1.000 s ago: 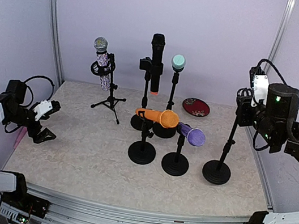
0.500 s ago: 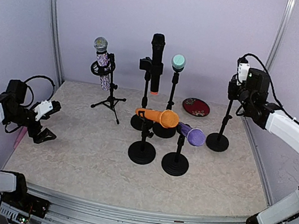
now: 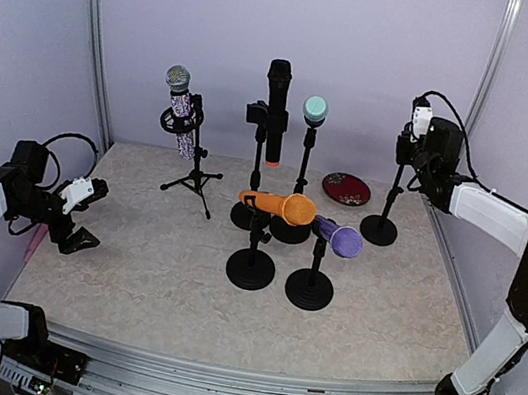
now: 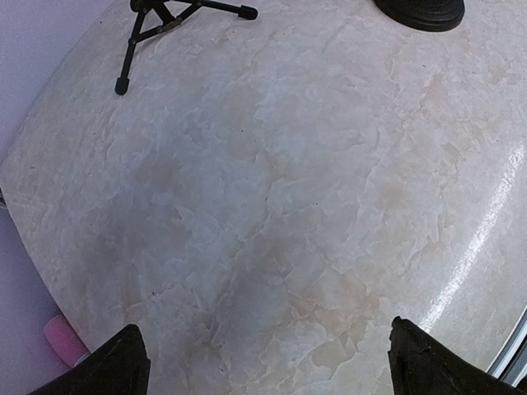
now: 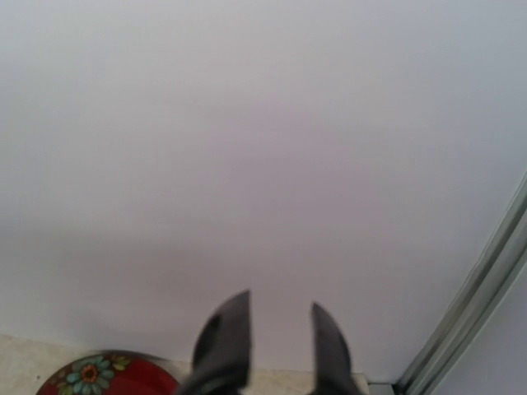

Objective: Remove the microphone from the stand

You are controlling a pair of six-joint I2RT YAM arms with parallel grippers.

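Five microphones sit clipped in stands on the marbled beige desk (image 3: 160,271), and the task does not say which one is meant. The purple microphone (image 3: 338,237) is held on a short black round-based stand (image 3: 310,286) in the middle of the desk. It lies almost level, its long axis running left to right, with the mesh head toward the right edge. Just to its left the orange microphone (image 3: 278,205) lies the same way on its own short stand. Toward the far edge the black microphone (image 3: 276,108) and the teal-headed microphone (image 3: 315,111) stand upright. The glittering silver microphone (image 3: 182,108) tilts in a black tripod stand (image 3: 194,174) nearer the far left corner.

The right claw is high up by the far right corner, at the top of a thin bare pole stand (image 3: 392,194), with a red patterned plate (image 3: 347,187) just beside that stand's base. The purple microphone therefore lies to the claw's left, lower, and closer to the near edge, so the right arm looks the better placed for it. The claw's fingers show a narrow gap with nothing between the tips. They pinch the pole's head lower down.

The left claw (image 4: 268,370) hovers over bare desk by the left edge, spread wide and holding nothing, well apart from every stand
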